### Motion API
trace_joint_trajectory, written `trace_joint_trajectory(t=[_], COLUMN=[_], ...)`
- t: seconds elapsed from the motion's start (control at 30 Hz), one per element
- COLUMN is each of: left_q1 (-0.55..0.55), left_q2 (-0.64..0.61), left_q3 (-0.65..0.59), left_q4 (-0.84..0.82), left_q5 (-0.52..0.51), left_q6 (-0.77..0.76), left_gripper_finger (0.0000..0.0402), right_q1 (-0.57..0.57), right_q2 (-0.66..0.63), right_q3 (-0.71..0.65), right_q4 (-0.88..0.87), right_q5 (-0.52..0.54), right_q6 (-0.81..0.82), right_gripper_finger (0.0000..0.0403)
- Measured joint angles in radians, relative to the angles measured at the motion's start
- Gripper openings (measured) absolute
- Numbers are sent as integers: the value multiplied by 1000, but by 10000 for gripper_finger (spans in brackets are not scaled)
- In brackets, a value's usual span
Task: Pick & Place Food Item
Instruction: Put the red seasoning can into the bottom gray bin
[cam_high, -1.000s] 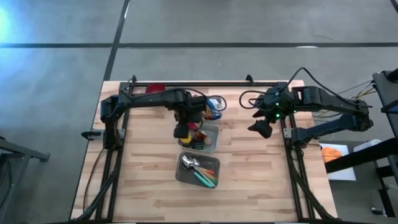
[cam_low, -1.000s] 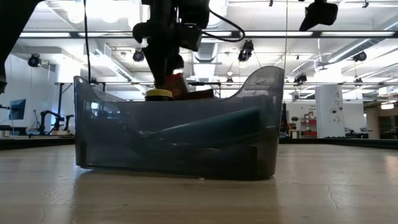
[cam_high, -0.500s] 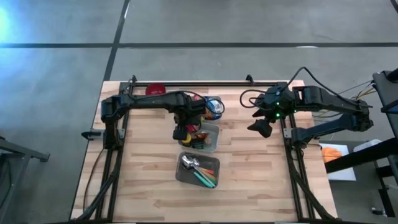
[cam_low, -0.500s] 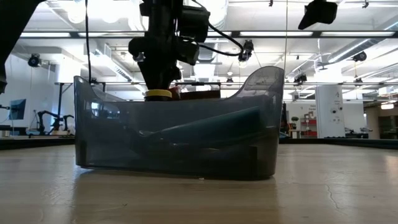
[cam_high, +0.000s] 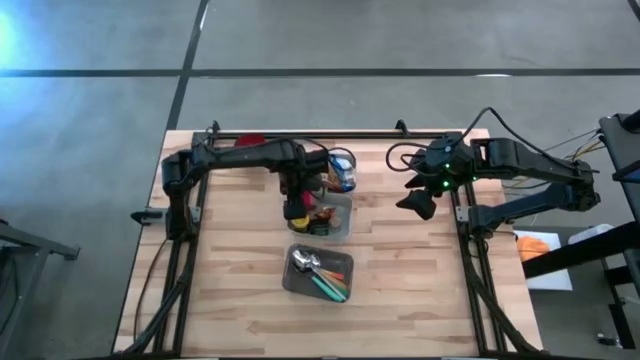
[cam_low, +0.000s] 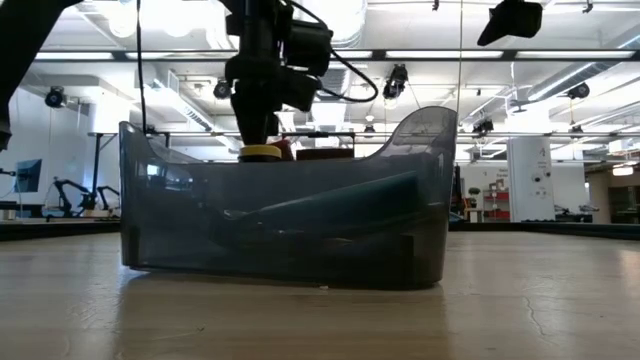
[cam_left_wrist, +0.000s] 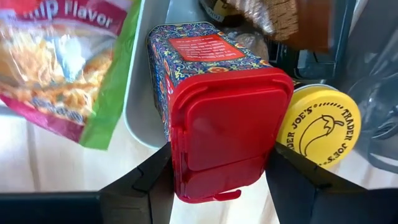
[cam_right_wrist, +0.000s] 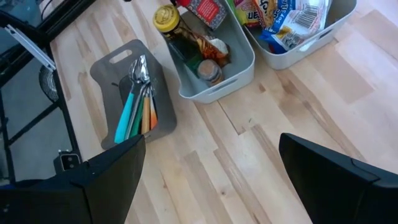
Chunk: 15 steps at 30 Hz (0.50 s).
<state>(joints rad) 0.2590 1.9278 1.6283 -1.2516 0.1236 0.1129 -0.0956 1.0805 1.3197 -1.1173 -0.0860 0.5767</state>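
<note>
From the table-level camera the dark translucent cutlery bin (cam_low: 285, 215) fills the foreground and hides most of what lies behind it; only a yellow jar lid (cam_low: 261, 152) and a sliver of red show above its rim, under the left arm, and the left fingers themselves cannot be made out there. In the overhead view the left arm covers much of the white bin (cam_high: 335, 228), so its contents read only as small dark, red and yellow patches, and the print on the snack bags in the second white bin (cam_high: 345, 171) beyond it is too small to read. The left gripper (cam_left_wrist: 219, 180) pinches a spice tin (cam_left_wrist: 214, 109) between its two dark fingers (cam_left_wrist: 140, 186), one on each side of the tin's red hinged cap, whose lower edge is in full view between them. The tin is a squared container with a dense blue, red and gold ornamental pattern and a red label whose text is illegible. It hangs over the left end of the white bin, just beside a jar with a yellow Trader Joe's lid (cam_left_wrist: 320, 130) bearing a chili drawing. A green-edged chip bag (cam_left_wrist: 62, 68) lies to one side, cut off by the frame. The right gripper (cam_high: 418, 205) hovers with its fingers spread wide over the right part of the table, well apart from the bins, and holds nothing. The cutlery bin (cam_right_wrist: 134, 93) holds spoons and coloured handles.
</note>
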Motion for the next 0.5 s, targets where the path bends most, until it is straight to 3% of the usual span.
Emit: trace_joint_trajectory(t=[0.5], left_q1=[5], left_q2=[0], left_q3=[-40], left_q4=[-20], left_q5=[61], left_q6=[-91], left_gripper_finger=[198], right_q1=[0], right_q2=[0], right_q3=[0], right_q4=[1], right_q5=[0], right_q6=[11], right_gripper_finger=[363])
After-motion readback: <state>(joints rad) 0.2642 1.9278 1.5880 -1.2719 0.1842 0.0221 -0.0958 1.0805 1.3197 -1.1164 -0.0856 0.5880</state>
